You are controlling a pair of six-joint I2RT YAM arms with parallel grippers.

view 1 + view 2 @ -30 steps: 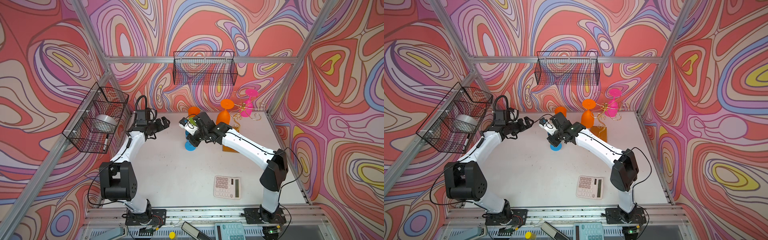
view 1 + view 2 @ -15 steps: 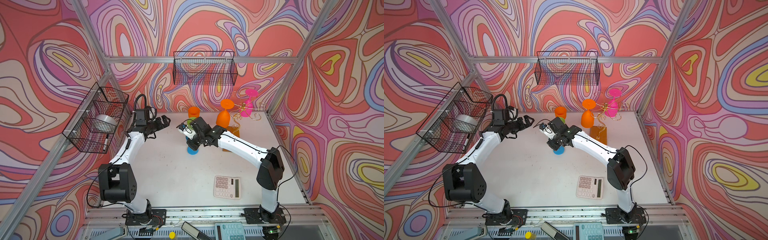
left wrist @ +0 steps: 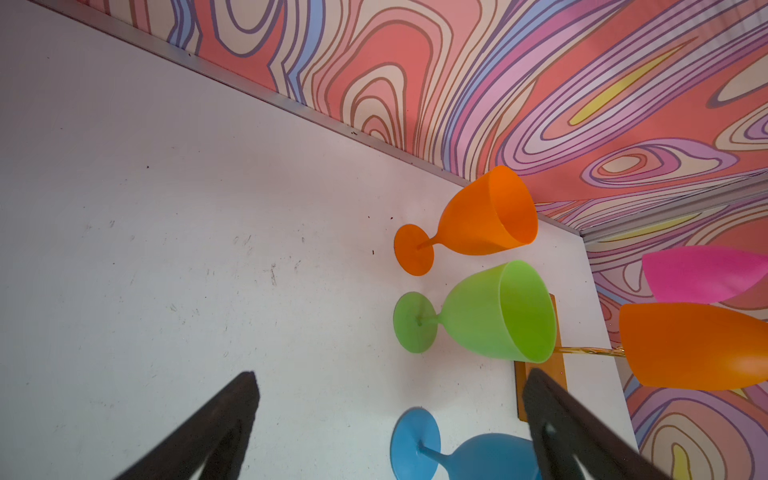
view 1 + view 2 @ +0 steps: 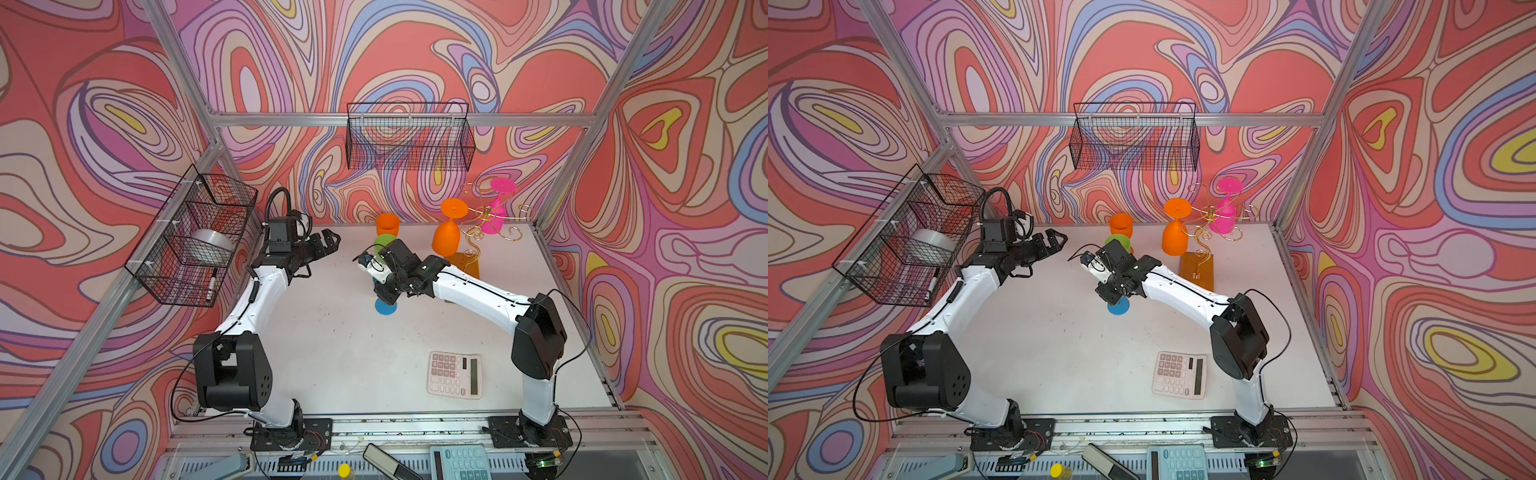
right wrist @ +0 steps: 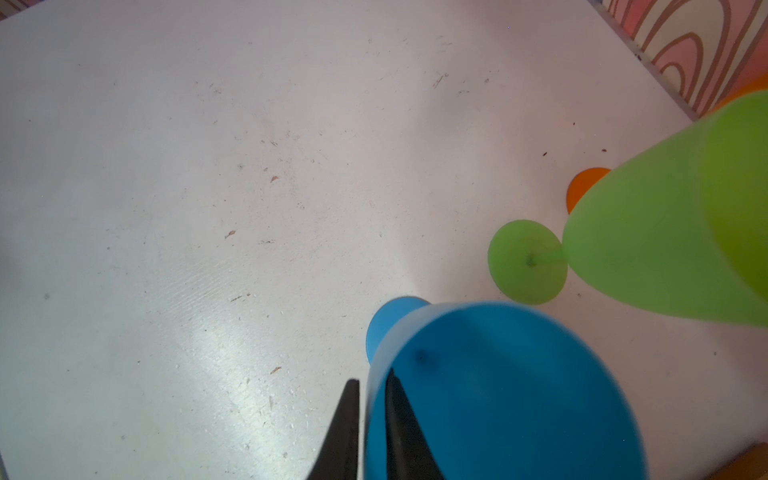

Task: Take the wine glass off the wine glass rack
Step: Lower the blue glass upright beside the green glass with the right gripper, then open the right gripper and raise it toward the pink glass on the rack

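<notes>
Blue glass (image 5: 498, 395), off the rack (image 4: 1198, 266), stands upright on the table (image 4: 332, 353), foot down, with the green glass (image 3: 494, 311) just beside it. Right gripper (image 5: 372, 376) sits directly above, its fingers straddling the bowl wall, one inside and one outside; whether they pinch it or stand free cannot be told. Withdrawal should run straight up the stem axis. Left gripper (image 3: 392, 374) hangs spread wide, empty, farther off.

The white counter (image 4: 332, 353) is bearing a blue wine glass (image 4: 385, 306) standing beneath the right pincer (image 5: 372, 376), a green glass (image 4: 384, 242) and an orange glass (image 4: 387, 224) standing just beyond that pincer, the wine glass rack (image 4: 467, 266) sitting to its side, a calculator (image 4: 455, 375) lying well in front of it
</notes>
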